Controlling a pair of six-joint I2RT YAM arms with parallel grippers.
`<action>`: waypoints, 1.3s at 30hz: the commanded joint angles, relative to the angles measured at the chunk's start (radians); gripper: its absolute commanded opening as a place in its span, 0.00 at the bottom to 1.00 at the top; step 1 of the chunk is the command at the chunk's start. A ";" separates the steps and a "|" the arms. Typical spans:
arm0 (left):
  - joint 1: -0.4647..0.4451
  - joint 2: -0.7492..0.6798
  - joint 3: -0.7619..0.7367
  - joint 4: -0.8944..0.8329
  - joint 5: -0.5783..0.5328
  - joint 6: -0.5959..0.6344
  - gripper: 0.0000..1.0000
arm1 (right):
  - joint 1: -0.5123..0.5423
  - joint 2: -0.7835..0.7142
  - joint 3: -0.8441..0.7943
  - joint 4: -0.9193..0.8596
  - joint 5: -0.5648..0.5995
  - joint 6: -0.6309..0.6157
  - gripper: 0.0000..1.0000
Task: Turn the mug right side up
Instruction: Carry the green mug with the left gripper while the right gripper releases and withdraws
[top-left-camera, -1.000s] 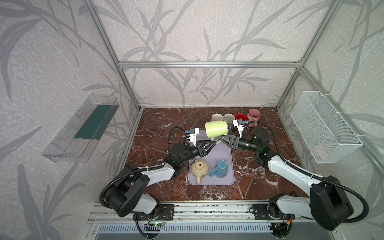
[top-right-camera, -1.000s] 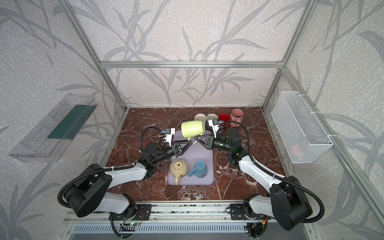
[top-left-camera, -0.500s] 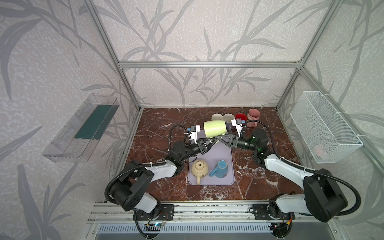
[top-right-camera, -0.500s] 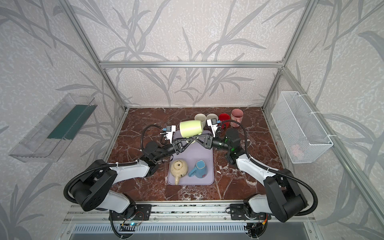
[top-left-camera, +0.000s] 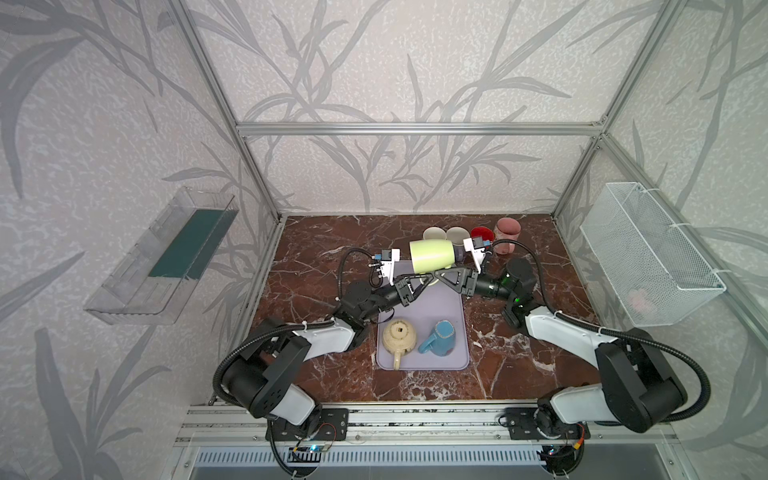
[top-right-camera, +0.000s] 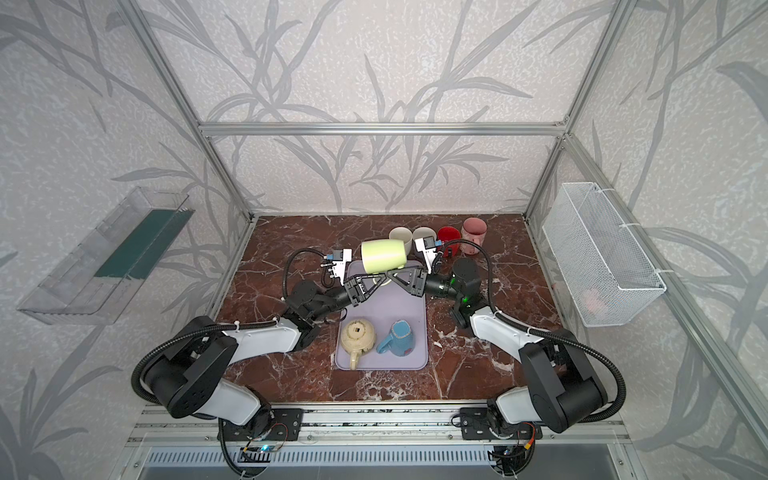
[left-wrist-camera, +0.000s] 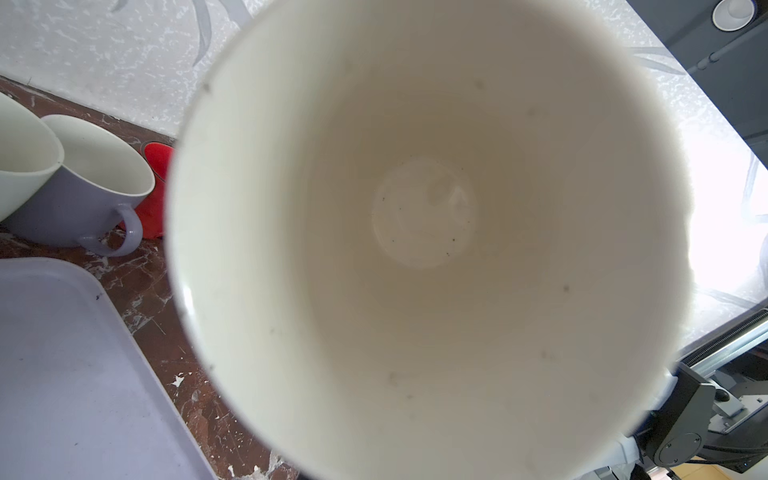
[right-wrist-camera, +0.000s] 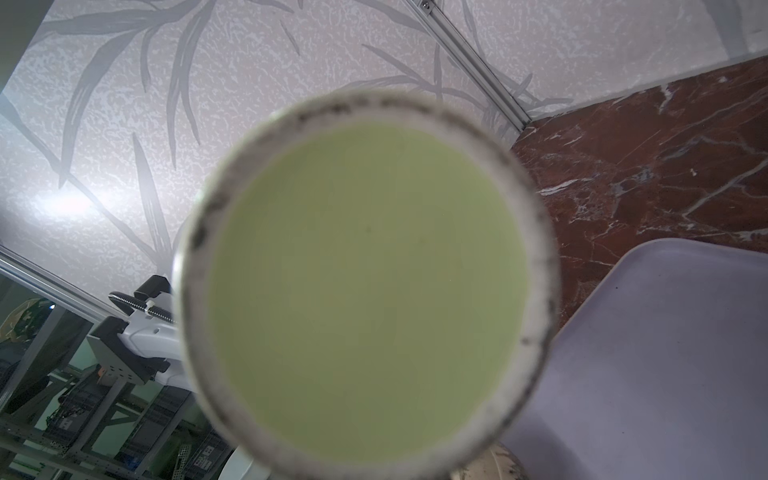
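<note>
In both top views the green mug (top-left-camera: 432, 254) hangs on its side above the 12 o'clock end of the lilac tray (top-left-camera: 453, 316), mouth toward 9 o'clock, base toward 3. My right gripper (top-left-camera: 439, 275), pointing in from 4 o'clock, is clamped on it from underneath. My left gripper (top-left-camera: 428, 277) points in from 8 o'clock, tip against the mug's lower rim; I cannot tell whether it grips. My left wrist view looks straight into the mug's pale inside. My right wrist view is filled by its green base.
</note>
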 joint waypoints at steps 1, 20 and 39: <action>-0.005 -0.020 0.029 0.014 0.003 0.024 0.00 | 0.010 -0.012 0.012 0.071 -0.034 -0.032 0.10; 0.073 -0.189 -0.046 -0.306 -0.182 0.127 0.00 | -0.007 -0.149 0.007 -0.545 0.234 -0.326 0.55; 0.122 -0.265 0.318 -1.300 -0.489 0.436 0.00 | -0.004 -0.269 -0.017 -0.894 0.543 -0.440 0.57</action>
